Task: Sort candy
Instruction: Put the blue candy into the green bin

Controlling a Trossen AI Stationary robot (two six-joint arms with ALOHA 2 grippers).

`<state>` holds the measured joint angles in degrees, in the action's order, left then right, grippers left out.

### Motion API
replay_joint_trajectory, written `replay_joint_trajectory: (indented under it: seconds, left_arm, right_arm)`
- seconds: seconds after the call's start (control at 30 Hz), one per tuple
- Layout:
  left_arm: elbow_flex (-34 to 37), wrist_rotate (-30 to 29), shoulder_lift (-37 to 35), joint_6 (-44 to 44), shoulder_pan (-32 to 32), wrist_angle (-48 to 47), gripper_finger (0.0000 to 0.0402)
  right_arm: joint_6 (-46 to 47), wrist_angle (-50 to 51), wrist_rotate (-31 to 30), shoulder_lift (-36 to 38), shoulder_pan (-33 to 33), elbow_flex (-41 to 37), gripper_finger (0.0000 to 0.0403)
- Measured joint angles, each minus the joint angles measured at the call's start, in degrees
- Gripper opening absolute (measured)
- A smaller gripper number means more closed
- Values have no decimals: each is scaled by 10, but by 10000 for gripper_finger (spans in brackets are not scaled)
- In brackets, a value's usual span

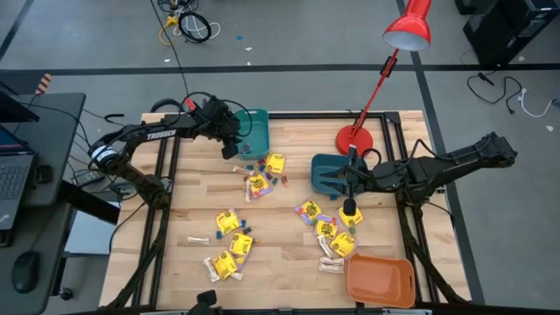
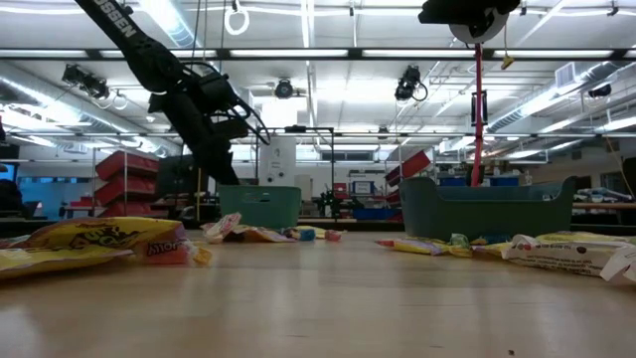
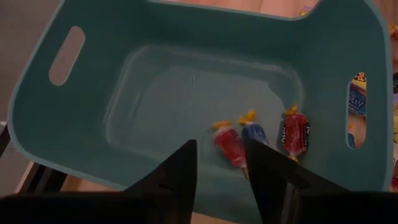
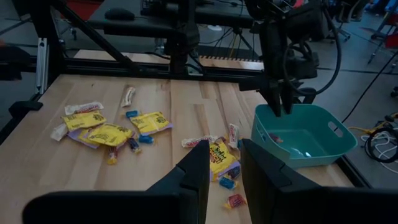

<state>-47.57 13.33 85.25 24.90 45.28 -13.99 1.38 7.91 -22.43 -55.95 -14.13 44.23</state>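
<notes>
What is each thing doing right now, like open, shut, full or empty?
Left pincer: open, above the light teal bin, holding nothing.
Light teal bin: holds three small wrapped candies.
Right pincer: fingers apart, nothing between them.
Dark teal bin: contents hidden.
Orange bin: looks empty.
Yellow packets: scattered on the table.

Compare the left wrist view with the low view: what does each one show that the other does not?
Only the left wrist view shows inside the teal bin: two red candies and a blue candy on its floor, under the open left gripper.

Only the low view shows the darker bin and the lamp pole.

Both show the teal bin and left gripper.
</notes>
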Motion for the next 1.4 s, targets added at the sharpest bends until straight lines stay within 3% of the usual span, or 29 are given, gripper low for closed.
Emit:
replay_joint_trajectory:
  seconds: [0.17,0.4,0.73,0.9,1.1,1.4]
  left_arm:
    - [-8,-2,0,-1,0,-6,164]
    - [-74,5,-1,-1,0,-67,164]
    - [-189,146,-2,4,-54,-246,163]
    - [-211,225,-22,32,-96,-311,163]
    - [-211,229,-90,28,-142,-368,163]
    - [-178,200,-185,-57,-242,-417,163]
  right_arm:
    - [0,0,0,0,0,0,77]
    - [6,-9,-14,0,0,0,77]
    - [-22,-51,-35,0,13,0,77]
    - [-30,-60,-35,0,24,0,77]
    - [-31,-61,-35,0,23,0,77]
    - [-46,-62,-35,-3,23,0,77]
